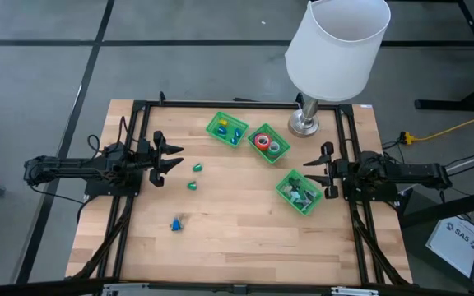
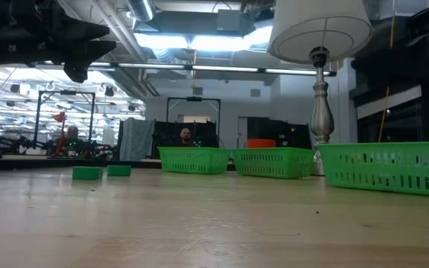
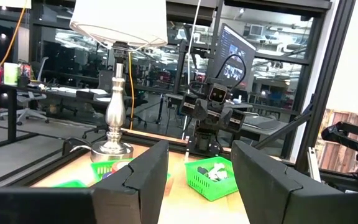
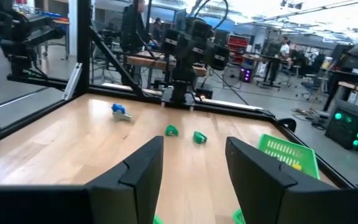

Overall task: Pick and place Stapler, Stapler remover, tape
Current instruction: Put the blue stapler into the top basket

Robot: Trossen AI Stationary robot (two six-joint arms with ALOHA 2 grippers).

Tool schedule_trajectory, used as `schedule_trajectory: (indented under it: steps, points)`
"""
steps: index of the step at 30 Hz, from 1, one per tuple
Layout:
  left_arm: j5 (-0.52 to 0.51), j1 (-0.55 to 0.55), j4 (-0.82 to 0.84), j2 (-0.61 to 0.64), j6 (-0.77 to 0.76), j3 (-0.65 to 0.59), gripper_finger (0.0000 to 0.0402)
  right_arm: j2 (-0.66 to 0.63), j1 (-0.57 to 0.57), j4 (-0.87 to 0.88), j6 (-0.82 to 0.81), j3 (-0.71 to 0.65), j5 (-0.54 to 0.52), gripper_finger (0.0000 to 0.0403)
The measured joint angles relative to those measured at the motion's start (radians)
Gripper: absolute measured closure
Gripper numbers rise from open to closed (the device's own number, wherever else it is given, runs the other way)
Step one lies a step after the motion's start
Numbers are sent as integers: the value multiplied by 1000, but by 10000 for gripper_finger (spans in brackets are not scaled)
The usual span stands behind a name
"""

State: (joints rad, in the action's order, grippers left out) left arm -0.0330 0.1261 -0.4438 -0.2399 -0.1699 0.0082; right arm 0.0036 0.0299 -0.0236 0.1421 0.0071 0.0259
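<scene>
1. Dark fingers of the left gripper [image 3: 194, 180] are seen spread wide with nothing between them; it hangs at the table's left edge.
2. Likewise, the right gripper [image 4: 188, 171] is held wide and empty at the right edge, just beside the right green tray [image 1: 298, 191].
3. Lettering on a white box [image 1: 459, 240] on the floor to the right seems to begin "SA5"; the rest cannot be made out.
4. Tape rolls [image 1: 267, 141], one red and one green with pale centres, lie in the middle green tray [image 1: 254, 131], near the lamp [image 1: 336, 49].
5. Blue, yellow and green items fill the left green tray [image 1: 214, 125].
6. Two small green objects [image 1: 195, 176] and a blue one [image 1: 175, 224] lie on the wooden table [image 1: 245, 238], left of centre.
</scene>
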Motion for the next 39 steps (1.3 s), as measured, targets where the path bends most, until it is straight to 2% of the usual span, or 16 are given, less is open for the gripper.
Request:
schedule_trajectory:
  steps: [34, 36, 39]
  points:
    - [0, 0, -4, 0, -5, 0, 229, 0, 0, -1, -2, 0, -7, 224]
    - [5, -1, -9, 0, -87, 0, 229, 0, 0, -1, -2, 0, -7, 224]
    - [36, -3, -19, 0, -329, 0, 229, 0, 0, -1, -2, 0, -7, 224]
